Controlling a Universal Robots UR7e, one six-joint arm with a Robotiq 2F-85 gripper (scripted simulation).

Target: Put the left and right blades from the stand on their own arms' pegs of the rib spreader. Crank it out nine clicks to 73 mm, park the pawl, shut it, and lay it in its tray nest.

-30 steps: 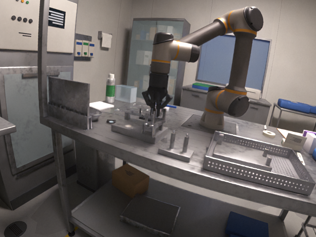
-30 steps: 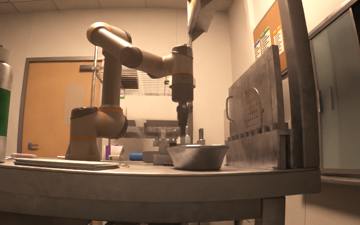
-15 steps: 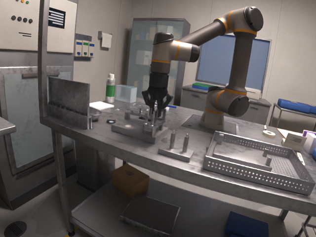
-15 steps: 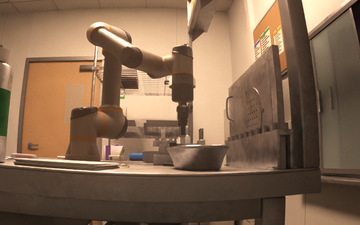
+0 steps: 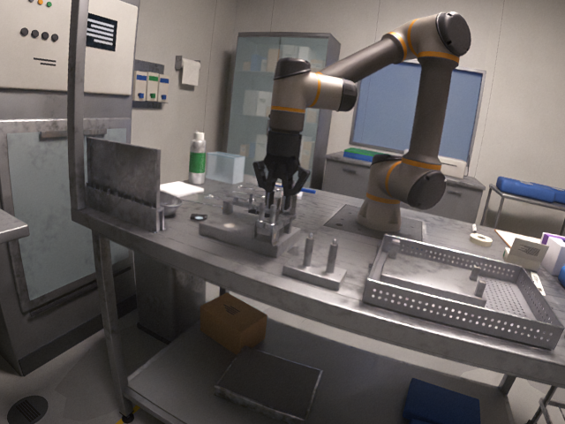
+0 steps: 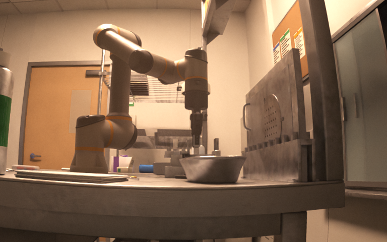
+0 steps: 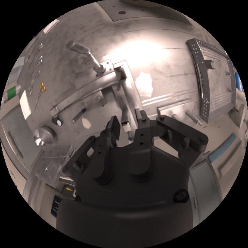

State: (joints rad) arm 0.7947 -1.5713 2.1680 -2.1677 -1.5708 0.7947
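Observation:
In the middle of the steel table the rib spreader [image 5: 255,223] sits on its grey base plate, with its rack bar [image 7: 90,89] and crank handle [image 7: 84,54] seen from the wrist camera. My gripper [image 5: 279,196] hangs straight down over the spreader's arms, open and holding nothing. A small blade [image 7: 126,126] sits on an arm between my fingers [image 7: 128,122]. The blade stand [image 5: 315,269] with its two upright posts stands empty in front of the spreader. The perforated tray [image 5: 456,287] lies to the right of the stand.
A tall steel panel rack [image 5: 123,182] stands at the table's left end, with a metal bowl [image 6: 212,168] beside it. A green-banded bottle [image 5: 197,157] and a clear box [image 5: 225,166] stand behind. The arm's base [image 5: 388,205] is behind the tray.

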